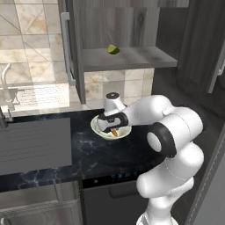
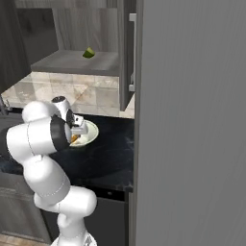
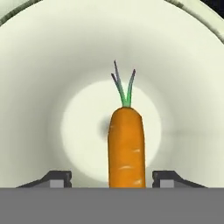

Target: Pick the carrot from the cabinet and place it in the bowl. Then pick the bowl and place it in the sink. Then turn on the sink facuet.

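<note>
Beige marbled wall tiles [image 1: 33, 52] fill my view from nine to twelve o'clock. Below me runs a black marble counter [image 1: 88, 154]. A tall grey panel [image 2: 192, 120] stands at three o'clock.

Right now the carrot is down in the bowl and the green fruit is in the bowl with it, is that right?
Not quite. The carrot is in the bowl, but the green fruit sits up on the cabinet shelf, not in the bowl. The left base view shows it there.

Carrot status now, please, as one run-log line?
carrot: in bowl | tool: open, astride carrot | bowl: on counter
</note>
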